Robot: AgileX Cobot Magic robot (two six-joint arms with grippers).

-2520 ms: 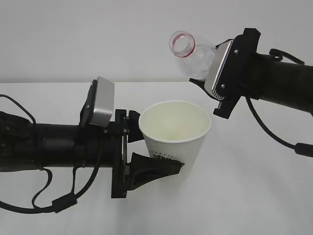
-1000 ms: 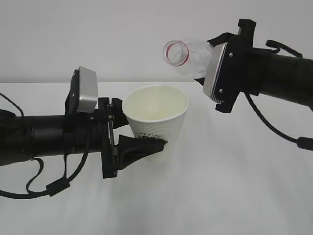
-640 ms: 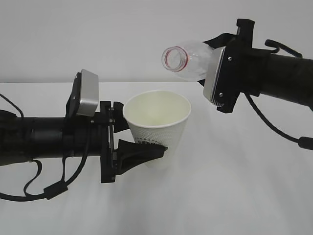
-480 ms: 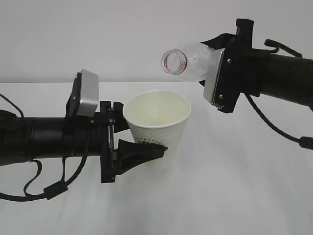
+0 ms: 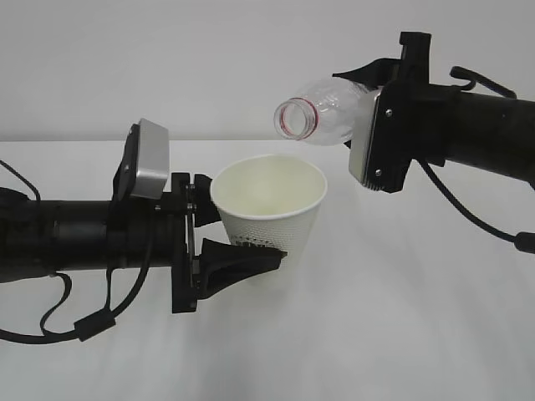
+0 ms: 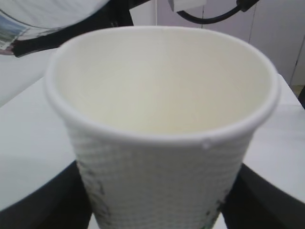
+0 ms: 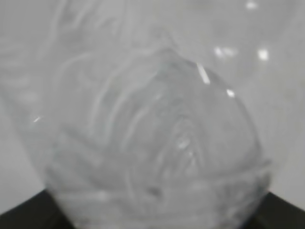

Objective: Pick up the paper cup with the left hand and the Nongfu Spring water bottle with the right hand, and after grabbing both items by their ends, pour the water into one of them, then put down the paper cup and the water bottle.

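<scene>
Reaching in from the left, the left hand's gripper (image 5: 238, 255) holds the paper cup (image 5: 268, 209) clear of the white worktop (image 5: 401, 317), jaws spread wide and closed on the cup's lower wall — one black finger (image 5: 242, 261) shows under its dotted side. The cup stands upright, its cream inside (image 6: 162, 86) looking dry and empty in the left wrist view. Above and just right of the cup's rim, the right hand (image 5: 393, 109) grips the Nongfu Spring water bottle (image 5: 322, 117) by its base end, jaws parted about the bottle's width. The bottle lies nearly level, its open red-ringed mouth (image 5: 292, 119) pointing left and slightly down, apart from the cup. The right wrist view shows only blurred clear plastic (image 7: 152, 119).
</scene>
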